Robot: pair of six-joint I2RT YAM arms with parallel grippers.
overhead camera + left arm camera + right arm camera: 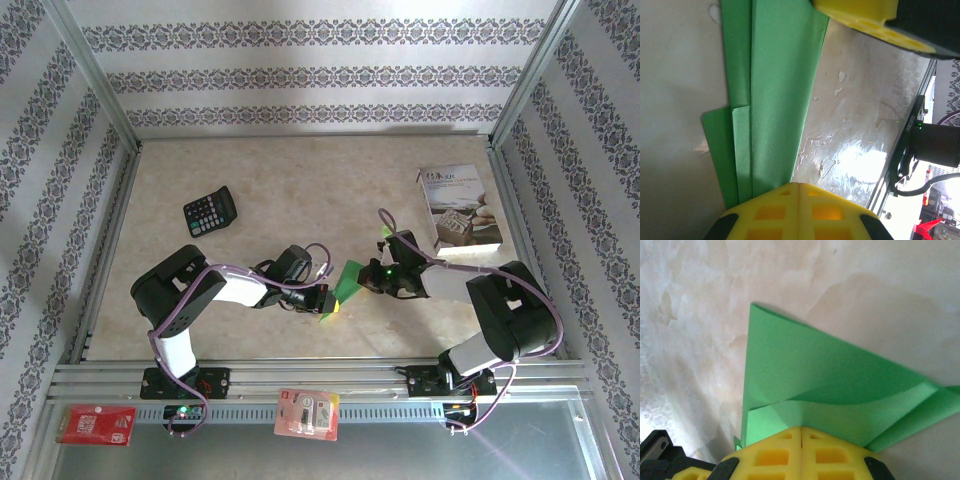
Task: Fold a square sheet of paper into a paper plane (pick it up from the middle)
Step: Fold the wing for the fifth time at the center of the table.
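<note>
the thin bright green paper sheet (780, 90), creased into narrow layers, lies mid-fold between the arms near the front of the beige table (300, 170). the left gripper (799, 186) and right gripper (801, 430) each pinch an edge, jaws fully together. the next move likely calls for turning a flap over squarely along its crease.

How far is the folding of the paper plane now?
Done: the green paper carries several long folds, in layers. In hand: left gripper and right gripper are both shut on it. Left: it looks wide, not a slim dart, so final folds probably remain.
</note>
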